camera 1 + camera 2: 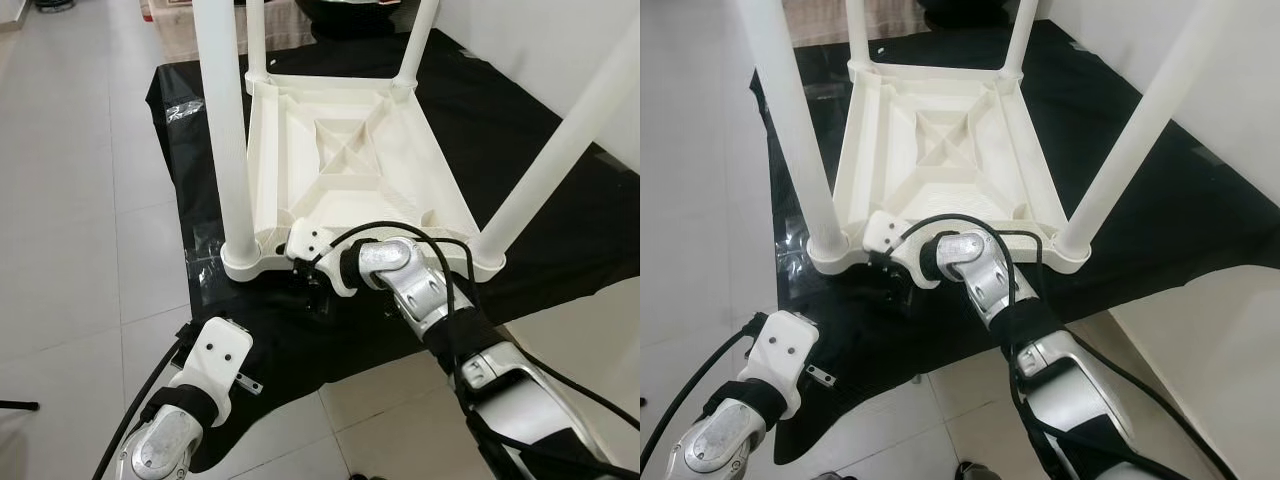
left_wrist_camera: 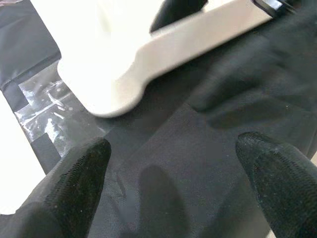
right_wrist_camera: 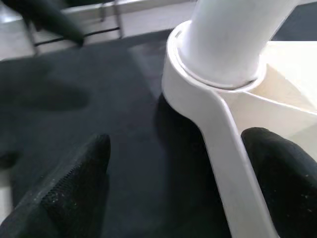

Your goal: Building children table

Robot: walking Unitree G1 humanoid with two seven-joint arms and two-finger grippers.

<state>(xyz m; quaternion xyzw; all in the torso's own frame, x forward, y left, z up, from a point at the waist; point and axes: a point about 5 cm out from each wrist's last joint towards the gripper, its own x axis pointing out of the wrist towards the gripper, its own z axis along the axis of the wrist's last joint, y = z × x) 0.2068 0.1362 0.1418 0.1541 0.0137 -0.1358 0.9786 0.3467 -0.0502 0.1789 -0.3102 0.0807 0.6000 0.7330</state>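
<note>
Table rim (image 3: 223, 148) between wide-spread right fingers (image 3: 282, 163).

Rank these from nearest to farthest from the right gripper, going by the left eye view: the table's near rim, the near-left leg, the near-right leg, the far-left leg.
1. near rim, right at the right gripper, whose open fingers straddle it.
2. near-left leg, just to the gripper's left, at the near corner.
3. near-right leg, across the rim to the right.
4. far-left leg, at the table's far side.

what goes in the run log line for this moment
scene: white plastic children table upside down on black cloth, four legs up | right gripper: open, straddling near rim | left gripper: open, over cloth near corner
</note>
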